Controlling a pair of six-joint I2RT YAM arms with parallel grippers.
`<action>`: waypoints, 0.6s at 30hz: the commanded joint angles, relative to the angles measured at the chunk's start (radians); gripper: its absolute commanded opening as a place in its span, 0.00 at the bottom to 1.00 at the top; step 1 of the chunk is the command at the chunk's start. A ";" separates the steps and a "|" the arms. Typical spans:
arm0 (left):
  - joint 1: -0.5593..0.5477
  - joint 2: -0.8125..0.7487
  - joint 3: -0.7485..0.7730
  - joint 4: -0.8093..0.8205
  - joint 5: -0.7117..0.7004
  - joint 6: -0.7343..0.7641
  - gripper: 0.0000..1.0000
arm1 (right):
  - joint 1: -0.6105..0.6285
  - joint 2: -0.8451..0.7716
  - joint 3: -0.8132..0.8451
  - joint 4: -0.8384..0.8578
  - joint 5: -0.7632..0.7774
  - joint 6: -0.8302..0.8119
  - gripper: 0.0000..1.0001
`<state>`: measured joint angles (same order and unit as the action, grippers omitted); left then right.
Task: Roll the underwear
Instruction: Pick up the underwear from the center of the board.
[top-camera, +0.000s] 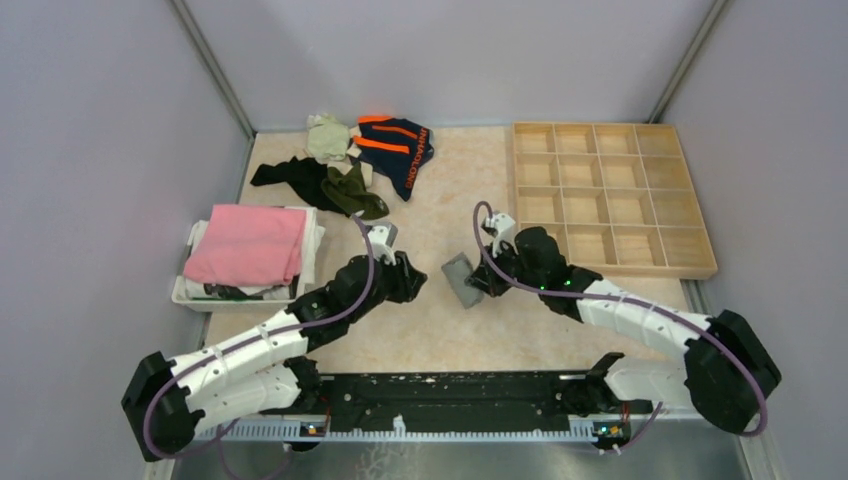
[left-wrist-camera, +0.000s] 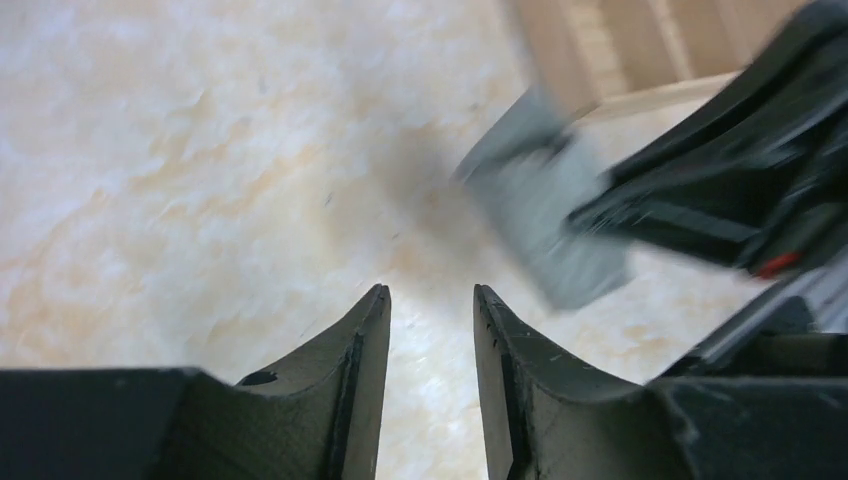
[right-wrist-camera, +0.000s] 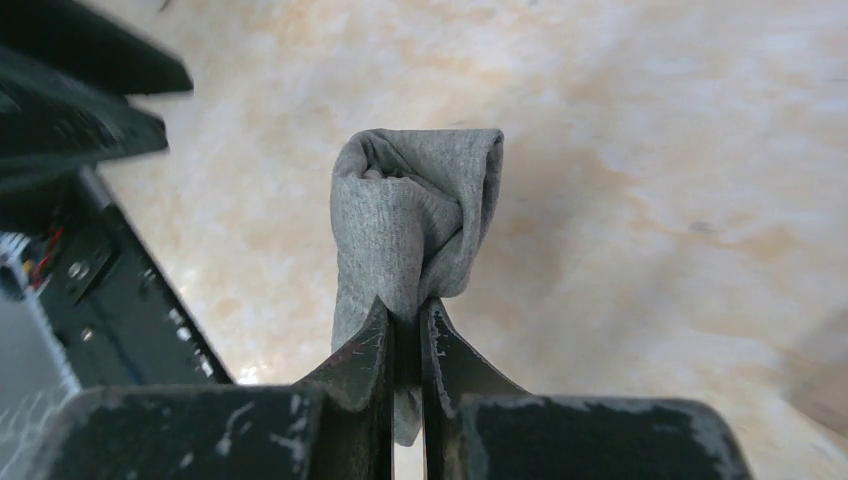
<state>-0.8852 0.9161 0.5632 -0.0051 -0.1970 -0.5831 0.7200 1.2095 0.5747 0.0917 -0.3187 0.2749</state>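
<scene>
A grey underwear rolled into a small bundle (right-wrist-camera: 415, 225) is pinched at its near end by my right gripper (right-wrist-camera: 407, 312), which is shut on it. From above the roll (top-camera: 461, 279) hangs just left of the right gripper (top-camera: 480, 283), over the middle of the table. My left gripper (left-wrist-camera: 431, 297) stands open with only bare table between its fingers; the grey roll (left-wrist-camera: 545, 215) shows blurred ahead and to its right. Loose underwear lies at the back: a navy pair with orange stripes (top-camera: 395, 148), an olive pair (top-camera: 355, 194), a black pair (top-camera: 292, 176).
A wooden tray of square compartments (top-camera: 610, 195) fills the back right. A white bin (top-camera: 190, 292) with a folded pink cloth (top-camera: 248, 243) on top stands at the left. A pale cloth (top-camera: 326, 136) lies by the back wall. Walls close in on three sides.
</scene>
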 joint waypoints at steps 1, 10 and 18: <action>0.003 -0.017 -0.071 -0.082 -0.071 -0.071 0.43 | -0.065 -0.109 0.097 -0.133 0.275 -0.054 0.00; 0.034 0.058 -0.139 -0.102 -0.081 -0.115 0.53 | -0.280 -0.092 0.319 -0.167 0.358 -0.252 0.00; 0.058 0.144 -0.123 -0.099 -0.034 -0.074 0.60 | -0.431 0.115 0.514 -0.099 0.269 -0.416 0.00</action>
<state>-0.8360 1.0523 0.4335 -0.1318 -0.2493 -0.6781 0.3626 1.2392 0.9936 -0.0578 -0.0101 -0.0380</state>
